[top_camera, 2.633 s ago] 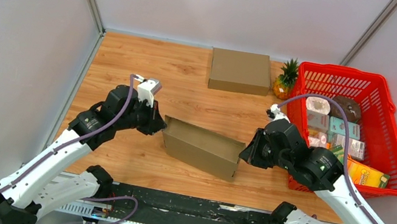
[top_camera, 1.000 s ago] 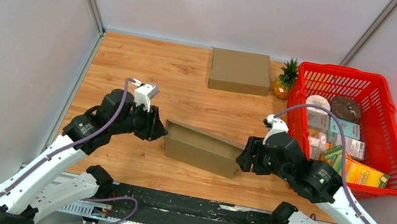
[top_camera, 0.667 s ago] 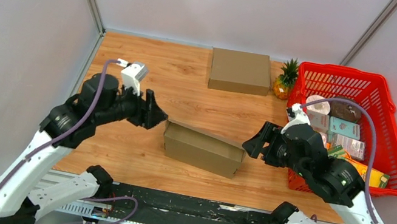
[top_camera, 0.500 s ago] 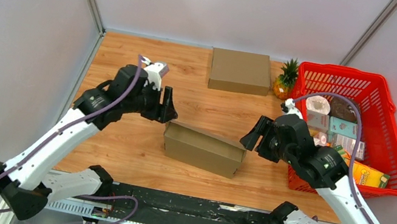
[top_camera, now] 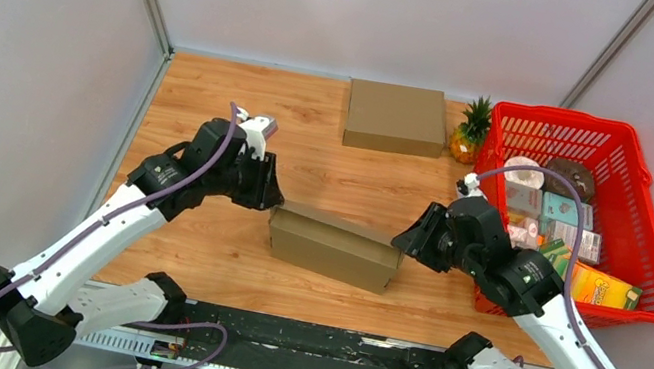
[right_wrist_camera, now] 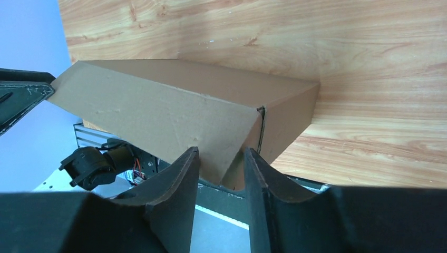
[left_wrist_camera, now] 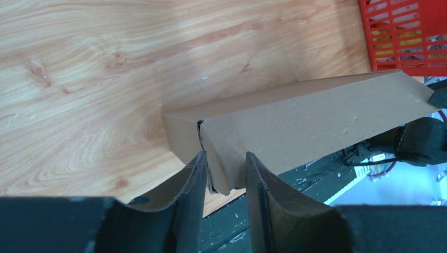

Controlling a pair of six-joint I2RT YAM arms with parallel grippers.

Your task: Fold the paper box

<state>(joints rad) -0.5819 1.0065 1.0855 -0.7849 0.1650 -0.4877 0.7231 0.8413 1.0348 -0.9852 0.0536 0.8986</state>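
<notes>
The paper box (top_camera: 333, 244) is brown cardboard, lying long and low across the middle of the table with its lid partly raised. My left gripper (top_camera: 271, 193) hangs over its left end, jaws partly apart. In the left wrist view the box's (left_wrist_camera: 305, 121) near corner and a loose side flap show between the left gripper's (left_wrist_camera: 225, 156) fingers, clear of the right finger. My right gripper (top_camera: 406, 238) hovers at the right end. In the right wrist view the box's (right_wrist_camera: 174, 110) end corner sits between the right gripper's (right_wrist_camera: 221, 152) fingers, unpinched.
A second, closed brown box (top_camera: 396, 117) lies at the back of the table. A pineapple (top_camera: 469, 133) stands beside a red basket (top_camera: 559, 115) holding several packaged goods at the right. A black rail (top_camera: 305, 343) runs along the near edge.
Both grippers stayed near the box ends, opening their jaws wide, then narrowing them. The box's lid, raised earlier, is still partly raised.
</notes>
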